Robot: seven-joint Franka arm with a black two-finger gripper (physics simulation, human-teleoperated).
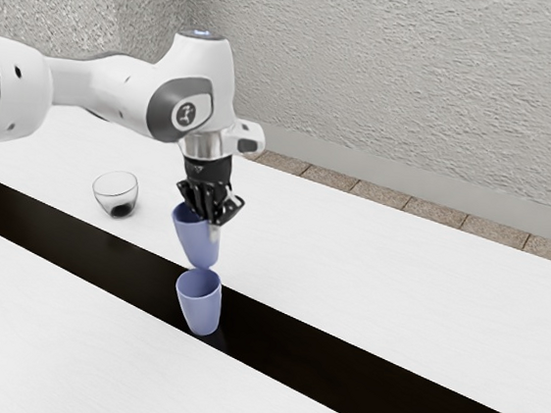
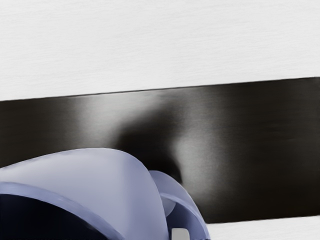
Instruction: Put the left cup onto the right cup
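My black gripper (image 1: 208,208) is shut on the rim of a blue cup (image 1: 196,239), which hangs tilted in the air. Directly under it, a second blue cup (image 1: 198,300) stands upright on the black strip of the table, a small gap below the held cup's base. In the wrist view the held cup (image 2: 85,190) looms large under my hand, and the standing cup (image 2: 177,205) peeks out just beyond it.
A clear glass bowl (image 1: 116,194) with something dark inside sits on the white table (image 1: 397,269) toward the exterior view's left. A black strip (image 1: 356,378) runs diagonally across the table. A rough wall rises behind.
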